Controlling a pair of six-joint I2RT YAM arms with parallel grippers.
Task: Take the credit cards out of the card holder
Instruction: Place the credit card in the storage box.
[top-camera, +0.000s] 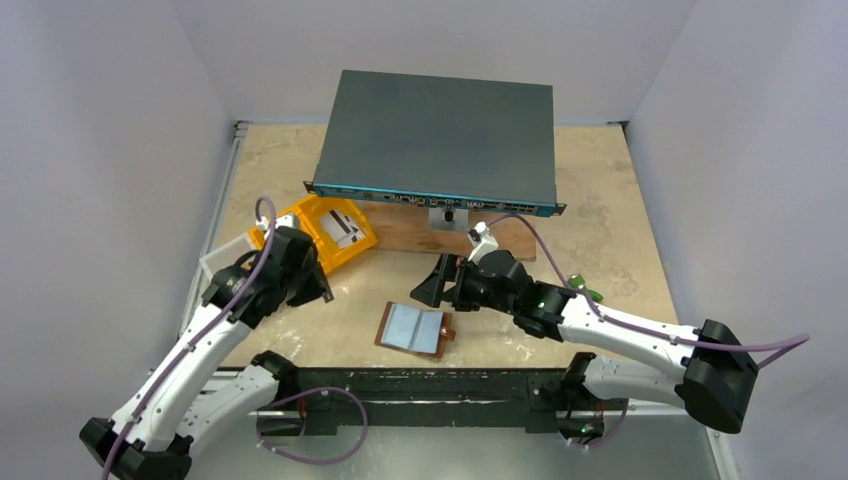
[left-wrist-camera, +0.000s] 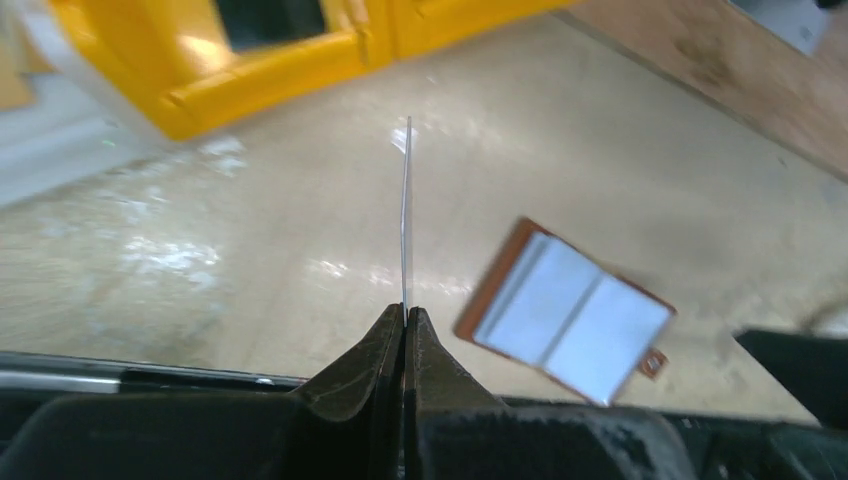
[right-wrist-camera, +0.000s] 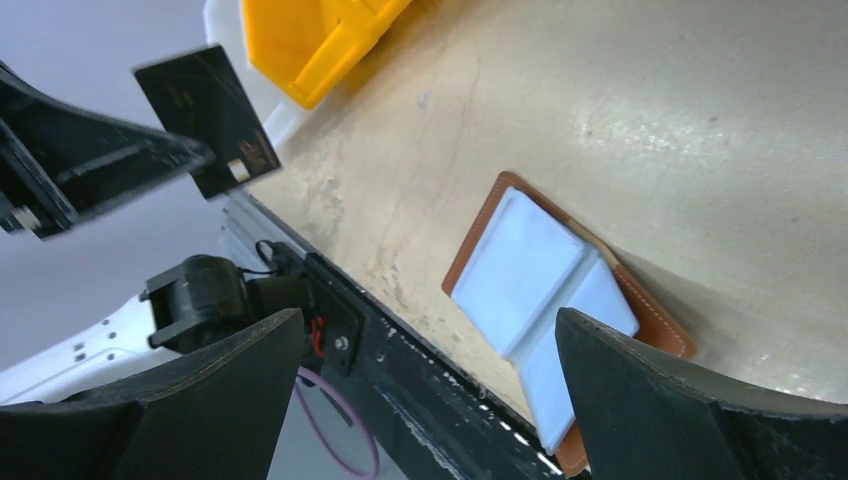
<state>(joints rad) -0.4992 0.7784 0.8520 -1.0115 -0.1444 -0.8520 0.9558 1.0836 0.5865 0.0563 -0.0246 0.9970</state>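
Observation:
The card holder (top-camera: 415, 329) lies open and flat on the table, brown leather with pale blue pockets (left-wrist-camera: 570, 312) (right-wrist-camera: 538, 268). My left gripper (top-camera: 318, 288) (left-wrist-camera: 405, 315) is held above the table to the holder's left, shut on a black credit card (right-wrist-camera: 205, 115). In the left wrist view that card (left-wrist-camera: 406, 215) shows edge-on, standing straight up from the fingertips. My right gripper (top-camera: 430, 285) (right-wrist-camera: 428, 320) hovers just behind the holder, open wide with nothing between its fingers. Another pale credit card (top-camera: 343, 228) lies in the yellow tray (top-camera: 300, 218).
The yellow tray (left-wrist-camera: 270, 70) (right-wrist-camera: 305, 40) sits at the left, next to a clear plastic box (top-camera: 222, 262). A dark network switch (top-camera: 440, 140) rests on a wooden board (top-camera: 400, 235) at the back. The black base rail (top-camera: 430, 385) runs along the near edge.

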